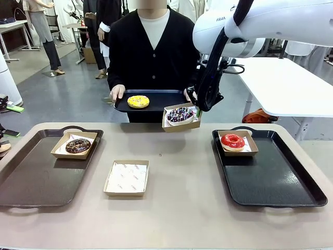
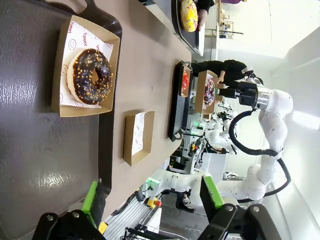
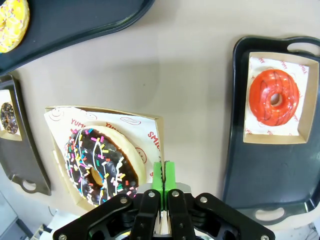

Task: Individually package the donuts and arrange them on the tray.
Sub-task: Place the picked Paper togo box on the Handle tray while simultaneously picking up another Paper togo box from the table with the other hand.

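Box (image 3: 102,109) holding sprinkled donut (image 3: 100,167) pinched in right hand (image 3: 163,172).

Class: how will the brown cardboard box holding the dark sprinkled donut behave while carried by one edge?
It may tilt or flex: the right pincer pinches the shallow brown cardboard box at one wall only. The dark sprinkled ring donut lies loose on printed paper, so it could slide. Probably light: one pinch lifts it.
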`<state>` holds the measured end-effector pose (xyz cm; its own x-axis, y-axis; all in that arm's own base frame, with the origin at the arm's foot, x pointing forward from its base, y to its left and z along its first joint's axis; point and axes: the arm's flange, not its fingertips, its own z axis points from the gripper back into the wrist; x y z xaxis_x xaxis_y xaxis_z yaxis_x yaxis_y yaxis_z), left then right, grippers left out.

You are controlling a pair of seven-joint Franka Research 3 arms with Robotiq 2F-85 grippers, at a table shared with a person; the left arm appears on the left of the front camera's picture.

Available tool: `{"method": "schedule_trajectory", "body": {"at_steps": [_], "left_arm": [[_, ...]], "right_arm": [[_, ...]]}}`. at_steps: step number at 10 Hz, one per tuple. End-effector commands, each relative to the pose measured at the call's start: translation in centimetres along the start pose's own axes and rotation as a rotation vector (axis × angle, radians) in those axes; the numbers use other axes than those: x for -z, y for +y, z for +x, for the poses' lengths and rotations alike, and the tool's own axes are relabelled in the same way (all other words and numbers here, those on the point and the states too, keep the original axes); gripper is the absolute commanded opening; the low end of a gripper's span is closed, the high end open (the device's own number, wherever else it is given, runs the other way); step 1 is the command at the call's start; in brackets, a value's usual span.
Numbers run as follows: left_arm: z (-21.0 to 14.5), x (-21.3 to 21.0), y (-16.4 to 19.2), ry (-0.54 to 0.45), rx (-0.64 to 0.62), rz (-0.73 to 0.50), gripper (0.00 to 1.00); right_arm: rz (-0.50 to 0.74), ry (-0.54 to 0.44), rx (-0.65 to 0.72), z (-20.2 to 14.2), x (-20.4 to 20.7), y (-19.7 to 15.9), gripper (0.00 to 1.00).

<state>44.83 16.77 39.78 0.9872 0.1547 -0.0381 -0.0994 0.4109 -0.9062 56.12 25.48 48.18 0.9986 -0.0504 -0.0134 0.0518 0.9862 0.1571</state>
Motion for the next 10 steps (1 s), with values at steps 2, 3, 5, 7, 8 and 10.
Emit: {"method": "schedule_trajectory", "body": {"at_steps": [2, 3, 5, 7, 8, 10], "left_arm": [[-0.1, -0.1, -0.4, -0.002, 0.006, -0.011, 1.0], [-0.1, -0.1, -0.4, -0.002, 0.006, -0.011, 1.0], [-0.1, -0.1, -0.4, -0.002, 0.006, -0.011, 1.0], [0.0, 0.0, 0.0, 0.0, 0.0, 0.0, 1.0], [0.1, 0.1, -0.8, 0.012, -0.006, 0.047, 1.0], [0.1, 0.8, -4.0, 0.009, -0.015, 0.174, 1.0]], "right_arm": [[-0.001, -0.003, 0.001, -0.2, -0.1, -0.2, 0.0], [-0.001, -0.003, 0.001, -0.2, -0.1, -0.2, 0.0], [-0.001, -0.003, 0.001, -0.2, -0.1, -0.2, 0.0], [0.0, 0.0, 0.0, 0.0, 0.0, 0.0, 0.02], [-0.011, 0.016, -0.054, -0.3, -0.2, -0.6, 0.02], [-0.031, 0.056, -0.138, -2.2, -1.5, -2.9, 0.02]]}}
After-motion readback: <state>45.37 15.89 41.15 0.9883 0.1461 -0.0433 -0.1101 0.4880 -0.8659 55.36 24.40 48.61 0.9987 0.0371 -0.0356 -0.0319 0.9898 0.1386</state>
